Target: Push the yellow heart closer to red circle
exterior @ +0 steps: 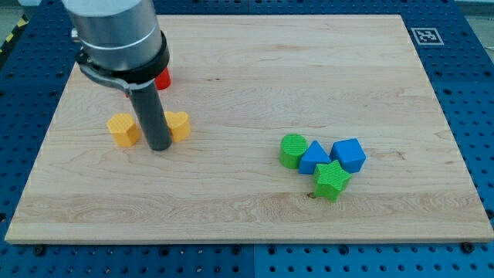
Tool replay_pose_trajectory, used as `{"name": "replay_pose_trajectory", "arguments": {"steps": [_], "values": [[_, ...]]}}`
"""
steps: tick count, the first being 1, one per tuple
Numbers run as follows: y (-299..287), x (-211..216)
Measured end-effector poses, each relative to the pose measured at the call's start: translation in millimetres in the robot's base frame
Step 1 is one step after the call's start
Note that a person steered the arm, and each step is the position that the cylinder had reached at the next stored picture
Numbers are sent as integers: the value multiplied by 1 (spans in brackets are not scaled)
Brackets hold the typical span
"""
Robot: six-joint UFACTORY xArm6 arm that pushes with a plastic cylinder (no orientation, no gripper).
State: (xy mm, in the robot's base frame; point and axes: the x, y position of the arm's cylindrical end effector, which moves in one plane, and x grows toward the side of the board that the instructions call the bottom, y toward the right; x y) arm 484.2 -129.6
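Standing upright, my tip (pixel 160 147) rests between yellow heart (pixel 178 124) and yellow block (pixel 122 129); no gripper fitted.

Yellow heart (pixel 179 124) below red circle (pixel 163 78).

Pale wooden board (pixel 255 208) with fine horizontal grain, filling most of the view and lit evenly, with soft shadows only. Resting on a blue perforated table surface (pixel 475 116), dotted with regular rows of small holes, visible along the right, left and bottom edges. Black-and-white square marker (pixel 425 35) just beyond the board's top right corner. Top left corner, possibly yellow-and-black striped tape (pixel 9 38), too small to confirm.
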Motion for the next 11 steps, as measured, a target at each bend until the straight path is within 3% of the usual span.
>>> {"name": "replay_pose_trajectory", "arguments": {"steps": [1, 3, 7, 11], "values": [[0, -20], [0, 12], [36, -4], [33, -61]]}}
